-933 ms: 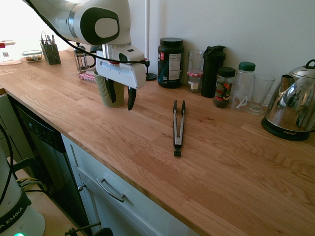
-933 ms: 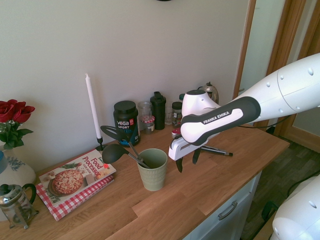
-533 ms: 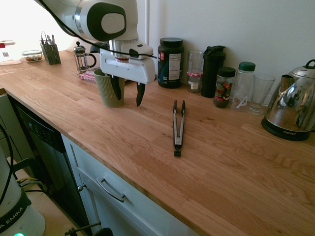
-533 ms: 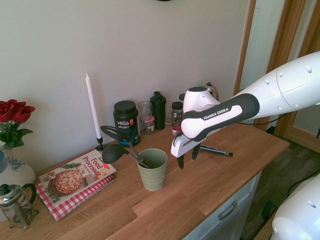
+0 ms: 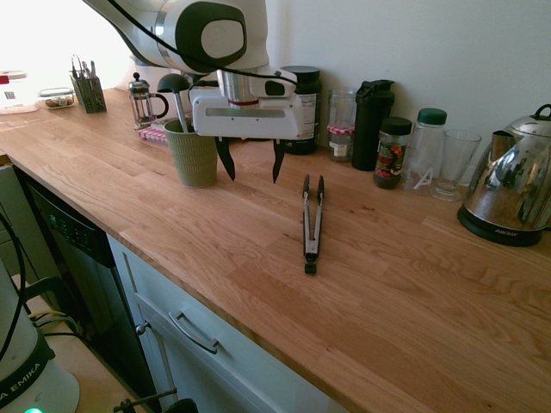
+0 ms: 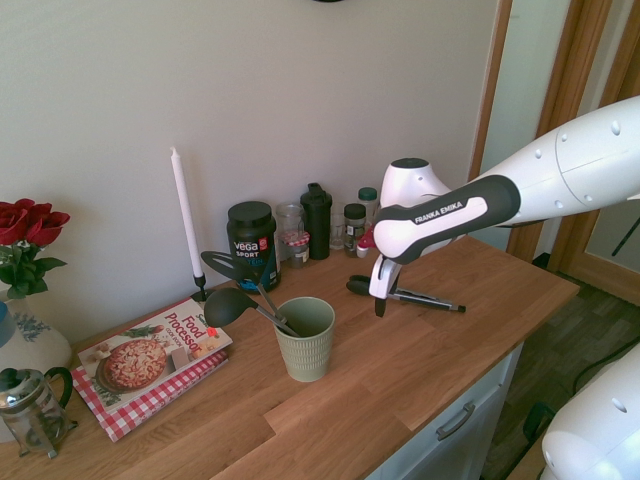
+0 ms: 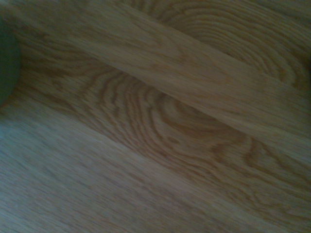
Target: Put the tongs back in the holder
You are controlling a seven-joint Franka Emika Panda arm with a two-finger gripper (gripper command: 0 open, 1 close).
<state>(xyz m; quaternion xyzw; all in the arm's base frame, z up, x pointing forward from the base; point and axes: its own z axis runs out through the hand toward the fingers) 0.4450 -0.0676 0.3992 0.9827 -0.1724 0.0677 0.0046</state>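
Fingers (image 5: pixel 251 161) spread, between holder (image 5: pixel 192 156) and tongs (image 5: pixel 312 219)

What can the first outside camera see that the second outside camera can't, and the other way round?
Only the first exterior view shows the kettle, the empty glass and the small cutlery caddy. Only the second shows the white candle and the red roses. Both show the open gripper above the counter, the tongs lying flat, and the green holder with a ladle in it.

Home kitchen (kettle (image 5: pixel 510 200), wooden worktop (image 5: pixel 405 292))
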